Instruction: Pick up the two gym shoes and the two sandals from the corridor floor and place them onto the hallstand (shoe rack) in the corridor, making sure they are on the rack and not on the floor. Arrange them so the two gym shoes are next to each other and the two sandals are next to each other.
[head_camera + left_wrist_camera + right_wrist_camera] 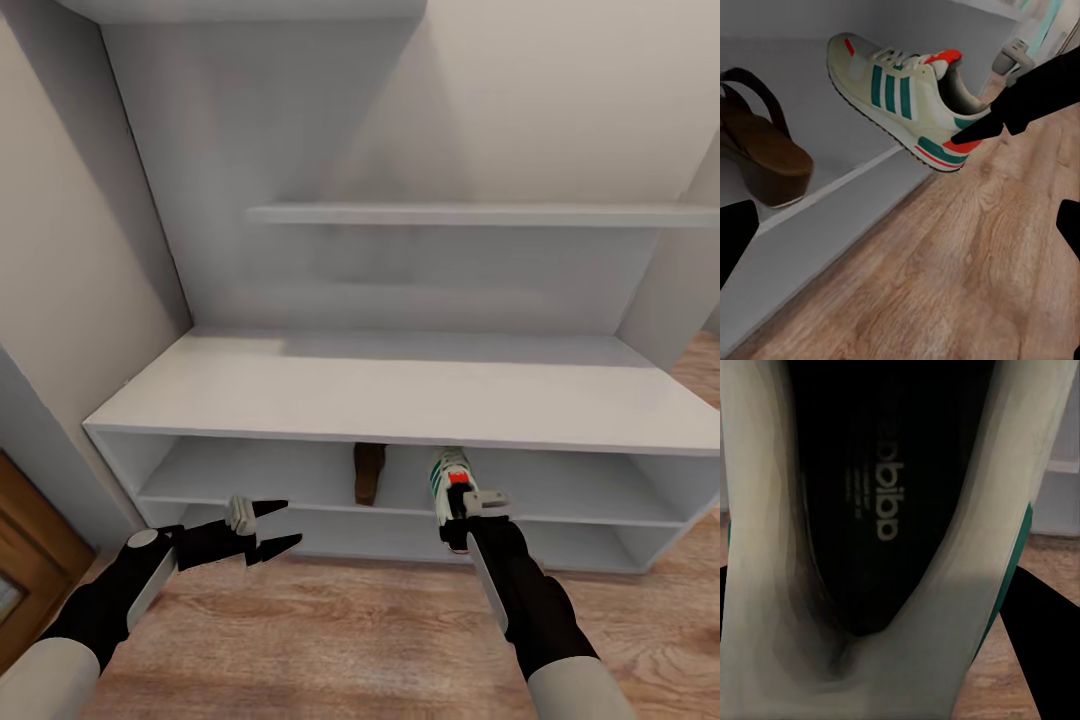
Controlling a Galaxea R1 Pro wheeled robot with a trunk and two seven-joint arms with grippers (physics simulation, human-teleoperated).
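A white gym shoe [449, 478] with green stripes points toe-first into the upper cubby of the light-grey hallstand [400, 395]. Its heel sticks out past the shelf edge. My right gripper [461, 508] is shut on the shoe's heel collar; the right wrist view looks down into the gym shoe [892, 510] and its dark insole. One brown sandal [368, 472] lies on the same shelf, just left of the shoe. My left gripper [277, 526] hangs open and empty over the corridor floor [350, 640], left of both. From the left wrist I see the gym shoe [900, 90] tilted beside the sandal [761, 146].
A lower cubby tier [400, 540] runs under the shelf. A slab shelf [480, 214] hangs above the bench top. A grey wall [60, 300] and a wooden door [25, 560] stand close on the left.
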